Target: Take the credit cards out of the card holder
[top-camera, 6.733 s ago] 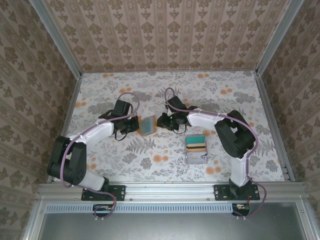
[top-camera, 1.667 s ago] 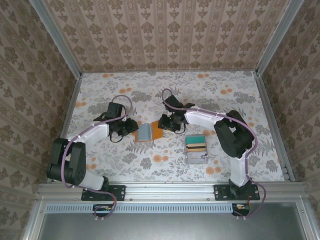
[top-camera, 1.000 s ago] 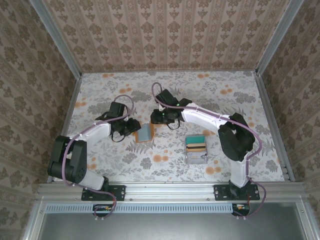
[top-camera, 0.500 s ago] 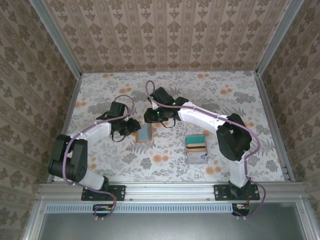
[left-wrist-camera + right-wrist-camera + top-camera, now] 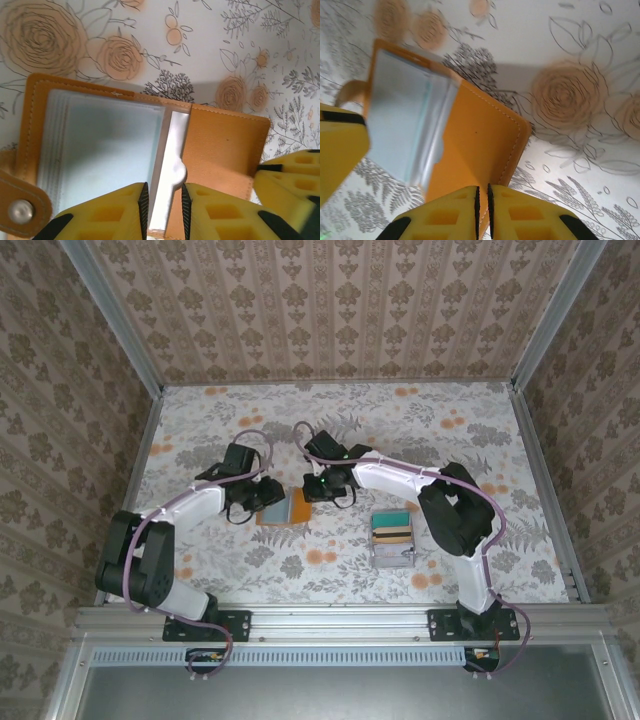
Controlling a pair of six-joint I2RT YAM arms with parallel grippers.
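Here, left tool, right tool both at card holder; floral tabletop, patterned walls

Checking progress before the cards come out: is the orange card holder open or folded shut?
Open: the card holder lies spread, grey-blue inner face showing beside the orange cover.

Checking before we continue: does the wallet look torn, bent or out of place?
Nothing looks damaged. The card holder lies open, its clear sleeves fanned upward and its snap strap sticking out to one side. The left gripper and right gripper are both at the holder.
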